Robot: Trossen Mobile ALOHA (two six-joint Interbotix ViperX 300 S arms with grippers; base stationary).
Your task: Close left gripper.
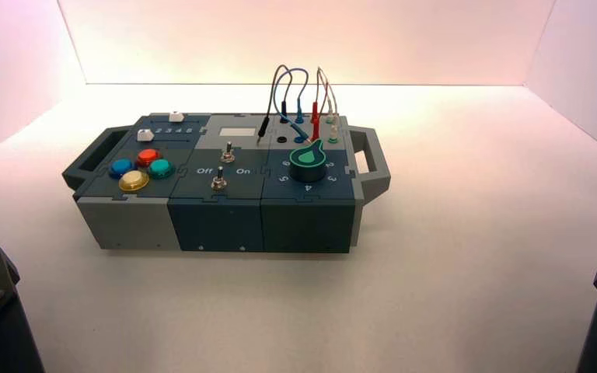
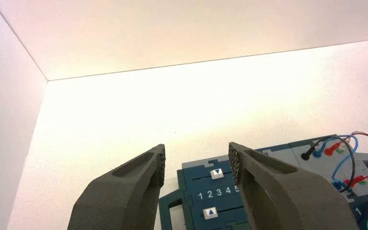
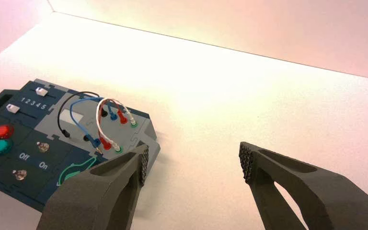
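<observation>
Both arms sit parked low — left gripper and right gripper spread wide, holding nothing.

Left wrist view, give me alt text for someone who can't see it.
The left gripper hangs with jaws open and nothing between them, above the box's slider end. Two white sliders flank a printed 1-to-5 scale, and coloured wires loop at the box's far end.

A blue-grey box with a handle at each end sits on the white table. Across its top: red, blue, teal and yellow buttons, two white sliders, two toggle switches, a green-topped knob and looped wires.
</observation>
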